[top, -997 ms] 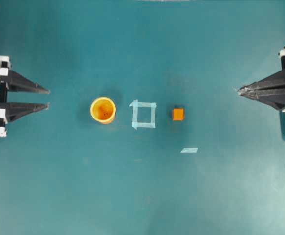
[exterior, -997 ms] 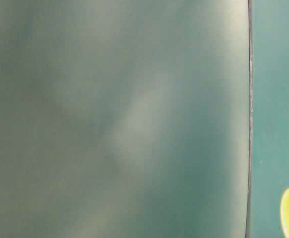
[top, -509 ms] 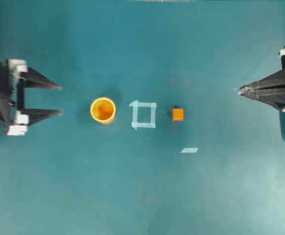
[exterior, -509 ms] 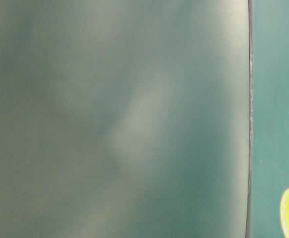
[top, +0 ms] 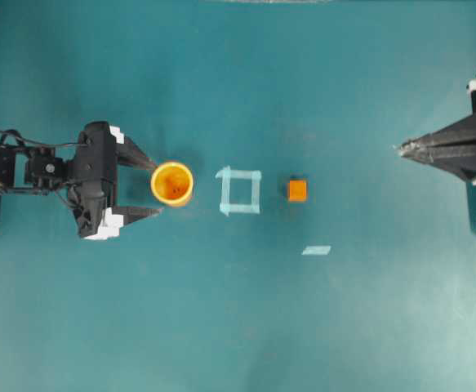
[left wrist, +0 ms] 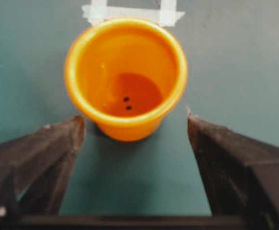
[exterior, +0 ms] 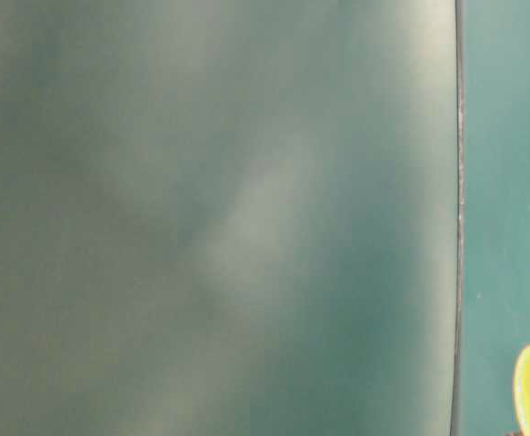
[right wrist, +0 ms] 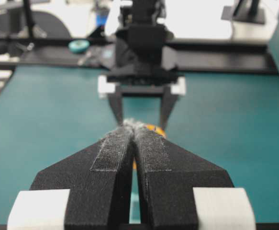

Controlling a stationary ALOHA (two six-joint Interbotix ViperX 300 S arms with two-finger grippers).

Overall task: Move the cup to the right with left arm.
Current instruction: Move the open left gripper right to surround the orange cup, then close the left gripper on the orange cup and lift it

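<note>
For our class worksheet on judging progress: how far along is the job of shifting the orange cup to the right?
Done: the left pincer is open, its tips flanking the small round orange-yellow plastic cup. In hand: lining up the grasp; the fingers are short of the cup's wall, not gripping. Left: closing, then moving the cup right, where the pale blue tape square and small orange cube lie. The right pincer is shut, apart.

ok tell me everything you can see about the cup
The cup is small, round, orange-yellow, plastic-looking, with a lighter rim and walls tapering to a narrower base. It stands upright on the teal table, mouth open, empty but for two dark specks on its floor. It sits left of the tape square, apart from it. The left gripper is open, its tips either side of the cup's near edge; nothing visibly touches it.
</note>
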